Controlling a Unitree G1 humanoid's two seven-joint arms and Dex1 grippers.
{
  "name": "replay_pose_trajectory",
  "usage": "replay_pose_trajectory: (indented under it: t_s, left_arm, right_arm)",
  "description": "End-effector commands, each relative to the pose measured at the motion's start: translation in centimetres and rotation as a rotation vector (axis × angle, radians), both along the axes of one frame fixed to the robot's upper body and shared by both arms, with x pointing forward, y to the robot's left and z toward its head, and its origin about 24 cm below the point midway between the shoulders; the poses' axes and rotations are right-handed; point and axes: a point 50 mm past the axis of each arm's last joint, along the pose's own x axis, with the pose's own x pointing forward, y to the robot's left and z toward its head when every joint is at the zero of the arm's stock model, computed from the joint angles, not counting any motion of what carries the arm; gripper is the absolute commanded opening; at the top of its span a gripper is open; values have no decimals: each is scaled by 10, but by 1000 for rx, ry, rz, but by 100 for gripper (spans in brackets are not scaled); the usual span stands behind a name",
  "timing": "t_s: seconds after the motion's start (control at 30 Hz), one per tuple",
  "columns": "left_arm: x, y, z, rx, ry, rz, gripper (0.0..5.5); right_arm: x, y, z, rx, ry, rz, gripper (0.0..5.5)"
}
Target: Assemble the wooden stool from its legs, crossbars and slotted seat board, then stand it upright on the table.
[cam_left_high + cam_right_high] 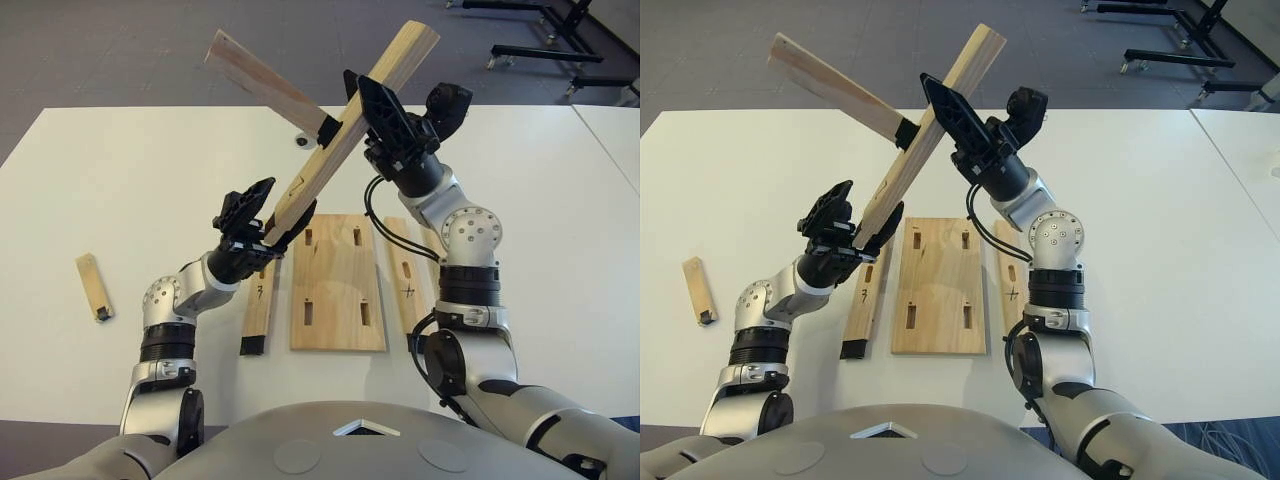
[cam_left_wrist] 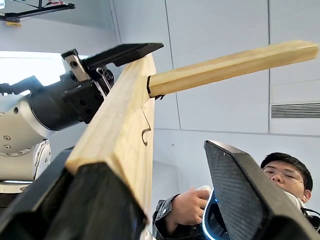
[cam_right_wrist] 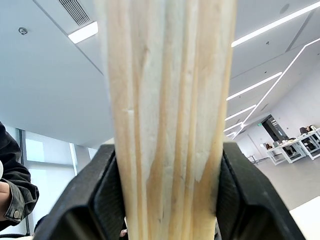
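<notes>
The robot is holding a partly joined piece of the stool in the air above the middle of the desk [image 1: 120, 180]. The right arm is rising from its elbow near the front edge, its forearm pointing up and away from the robot. The right gripper [image 3: 168, 195] is pinching the upper half of a long leg [image 1: 315, 175], both fingers pressing flat against the wood.

The leg is tilting steeply, its top end pointing toward the far right and its lower end coming down toward the left arm. A crossbar [image 1: 260, 80] is sticking out of the leg just below the right gripper, pointing up and to the left.

The left arm is bending at the elbow with its forearm angling up toward the centre. The left gripper [image 1: 272, 212] is standing spread around the leg's lower end, one finger touching the wood and the other apart from it.

The slotted seat board [image 1: 337, 285] is lying flat toward the front edge, between a second leg [image 1: 258, 310] and a third leg [image 1: 405, 280]. A short wooden piece [image 1: 93, 287] is lying near the left edge.
</notes>
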Motion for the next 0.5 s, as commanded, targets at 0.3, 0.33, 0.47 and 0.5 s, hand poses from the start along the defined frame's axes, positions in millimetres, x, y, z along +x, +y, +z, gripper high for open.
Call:
replay_pose_trajectory:
  t_s: [0.3, 0.33, 0.47, 0.5]
  left_arm:
    - [-2, 21, -8, 265, 53, 182, 351]
    - [0, 27, -6, 310, 33, 228, 351]
    - [22, 69, 7, 630, -168, 664, 351]
    - [25, 75, 8, 673, -193, 726, 351]
  right_arm:
    - [3, -43, 28, 163, -20, -198, 206]
    - [1, -49, 33, 165, -39, -224, 206]
    - [-13, -68, 41, -33, -167, -376, 206]
    - [-13, -70, 41, -105, -189, -395, 206]
